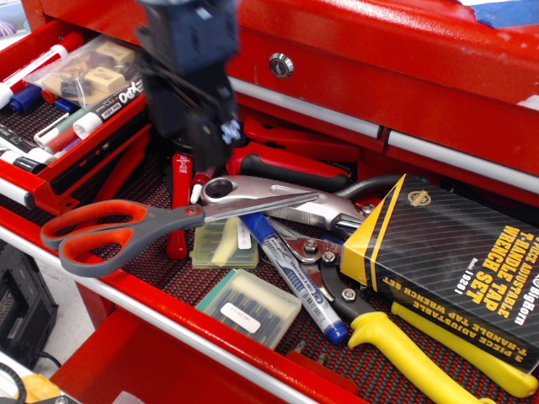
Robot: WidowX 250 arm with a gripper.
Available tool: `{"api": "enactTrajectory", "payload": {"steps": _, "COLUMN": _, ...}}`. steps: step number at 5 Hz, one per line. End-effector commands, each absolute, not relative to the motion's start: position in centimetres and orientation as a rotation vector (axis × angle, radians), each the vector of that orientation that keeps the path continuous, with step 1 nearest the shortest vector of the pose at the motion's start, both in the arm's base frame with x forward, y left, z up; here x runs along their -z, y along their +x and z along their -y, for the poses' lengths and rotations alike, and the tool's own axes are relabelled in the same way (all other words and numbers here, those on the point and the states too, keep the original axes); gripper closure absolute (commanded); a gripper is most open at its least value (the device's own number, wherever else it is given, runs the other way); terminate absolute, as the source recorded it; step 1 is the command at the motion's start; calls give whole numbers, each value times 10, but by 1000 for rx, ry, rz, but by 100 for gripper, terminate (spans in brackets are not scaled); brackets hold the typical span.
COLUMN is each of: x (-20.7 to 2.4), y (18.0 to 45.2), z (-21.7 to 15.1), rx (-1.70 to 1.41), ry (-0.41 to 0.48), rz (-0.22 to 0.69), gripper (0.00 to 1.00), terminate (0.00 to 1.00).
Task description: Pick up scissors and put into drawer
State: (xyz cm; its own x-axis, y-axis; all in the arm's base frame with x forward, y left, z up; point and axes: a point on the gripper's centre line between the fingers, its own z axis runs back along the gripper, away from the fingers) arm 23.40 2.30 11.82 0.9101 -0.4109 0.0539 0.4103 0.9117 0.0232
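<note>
The scissors (165, 220), with orange-red and grey loop handles and long silver blades, lie flat in the open red drawer (147, 295). Their handles hang over the front edge at the left and the blades point right over a silver wrench (286, 200). My gripper (206, 135) is a dark, motion-blurred shape hanging above the back left of the drawer, up and behind the scissors' pivot and apart from them. The blur hides how its jaws stand. It holds nothing that I can see.
The drawer is crowded: red-handled pliers (290, 164), yellow-handled snips (421, 353), a black and yellow tap wrench box (459, 261), a blue marker (295, 278) and clear plastic cases (253, 307). A smaller drawer with markers (93, 114) is open at the upper left.
</note>
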Motion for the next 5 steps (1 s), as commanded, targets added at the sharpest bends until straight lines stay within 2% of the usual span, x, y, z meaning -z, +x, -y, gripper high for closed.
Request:
{"api": "enactTrajectory", "payload": {"steps": 1, "x": -97, "y": 221, "z": -25, "rx": 420, "ry": 31, "rz": 115, "gripper": 0, "terminate": 0}}
{"api": "enactTrajectory", "payload": {"steps": 4, "x": -52, "y": 222, "z": -38, "rx": 344, "ry": 10, "rz": 214, "gripper": 0, "terminate": 0}}
{"api": "enactTrajectory", "payload": {"steps": 5, "x": -52, "y": 221, "z": -35, "rx": 316, "ry": 19, "rz": 204, "gripper": 100, "terminate": 0}}
